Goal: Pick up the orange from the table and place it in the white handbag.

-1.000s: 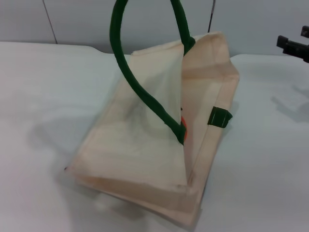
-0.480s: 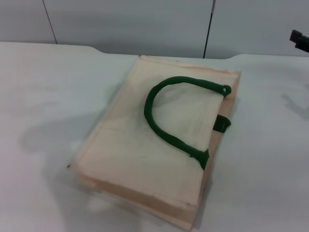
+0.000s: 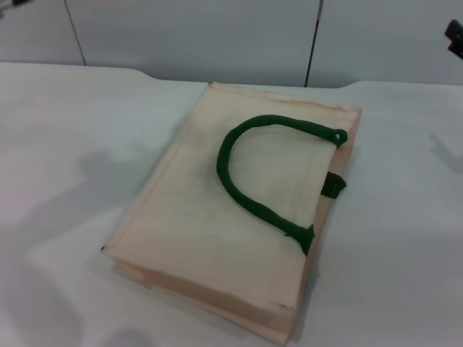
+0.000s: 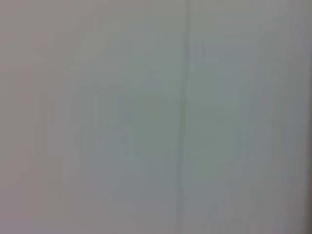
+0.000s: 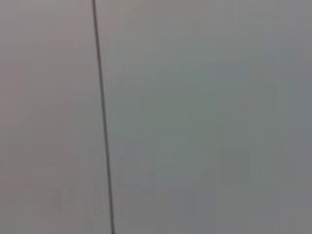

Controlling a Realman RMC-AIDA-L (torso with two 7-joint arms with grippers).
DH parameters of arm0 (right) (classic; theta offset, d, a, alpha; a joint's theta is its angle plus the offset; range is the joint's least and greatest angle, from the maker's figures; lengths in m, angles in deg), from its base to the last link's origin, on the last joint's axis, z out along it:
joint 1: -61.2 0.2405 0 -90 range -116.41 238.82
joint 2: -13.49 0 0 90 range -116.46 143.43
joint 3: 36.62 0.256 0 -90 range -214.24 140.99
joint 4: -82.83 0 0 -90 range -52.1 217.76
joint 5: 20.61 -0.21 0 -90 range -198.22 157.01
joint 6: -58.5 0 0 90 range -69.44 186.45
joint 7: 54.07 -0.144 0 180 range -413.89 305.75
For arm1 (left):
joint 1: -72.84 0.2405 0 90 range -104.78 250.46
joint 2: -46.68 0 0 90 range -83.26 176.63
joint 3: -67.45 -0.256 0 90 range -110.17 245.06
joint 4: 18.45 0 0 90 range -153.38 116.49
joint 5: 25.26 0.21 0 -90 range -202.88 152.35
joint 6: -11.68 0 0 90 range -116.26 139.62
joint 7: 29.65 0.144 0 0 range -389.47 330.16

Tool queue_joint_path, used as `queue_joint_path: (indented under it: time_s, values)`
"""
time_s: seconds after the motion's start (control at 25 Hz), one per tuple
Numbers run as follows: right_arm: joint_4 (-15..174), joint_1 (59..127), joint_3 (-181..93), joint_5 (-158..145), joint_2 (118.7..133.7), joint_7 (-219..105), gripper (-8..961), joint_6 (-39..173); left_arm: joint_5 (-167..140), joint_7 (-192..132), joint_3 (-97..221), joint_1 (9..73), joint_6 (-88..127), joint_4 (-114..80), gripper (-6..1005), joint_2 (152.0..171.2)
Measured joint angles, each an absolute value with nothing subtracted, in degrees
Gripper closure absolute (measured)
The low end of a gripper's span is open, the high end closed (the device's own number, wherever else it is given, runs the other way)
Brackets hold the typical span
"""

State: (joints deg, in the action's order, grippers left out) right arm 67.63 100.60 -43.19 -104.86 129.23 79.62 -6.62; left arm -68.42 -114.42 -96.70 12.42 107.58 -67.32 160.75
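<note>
The white handbag (image 3: 231, 217) lies flat in the middle of the bench (image 3: 65, 144), one dark green handle (image 3: 253, 188) curled across its top face. The orange is nowhere visible. The right gripper (image 3: 456, 35) peeks in at the far right corner and the left gripper (image 3: 7, 4) at the far left corner; I cannot tell whether either's fingers are spread or closed.

Head view: high, angled forward and down at white handbag (image 3: 231, 217) on table (image 3: 65, 144). Wrist views: facing blank grey wall panels, sharing only those.
</note>
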Motion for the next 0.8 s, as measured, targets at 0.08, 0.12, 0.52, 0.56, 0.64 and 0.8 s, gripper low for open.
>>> queue_joint_path:
  time_s: [0.08,0.12,0.52,0.56,0.64,0.8]
  values:
    - [69.1,100.3,-43.1,-107.3,129.26,82.5,62,-6.2,-74.2,-107.9,-96.6,15.5,104.3,-64.2,127,162.01]
    - [69.9,100.2,-43.1,-108.8,129.28,84.2,62,-5.9,-77.2,-103.8,-96.6,16.9,102.9,-62.0,127,162.49]
    - [77.3,99.4,-43.1,-120.7,129.41,99.2,62,-3.8,-94.0,-76.0,-96.0,25.7,91.6,-38.1,128,163.31]
    - [77.3,99.4,-43.0,-120.8,129.42,99.2,62,-3.3,-96.0,-73.1,-96.0,26.4,90.9,-35.2,128,163.31]
    - [77.5,99.3,-43.0,-120.9,129.41,99.1,62,-2.5,-98.8,-66.2,-96.0,27.6,90.3,-29.4,127,163.34]
    - [77.9,99.1,-43.0,-121.0,129.42,99.0,62,-1.8,-103.8,-50.5,-95.8,30.1,89.6,-18.1,127,163.38]
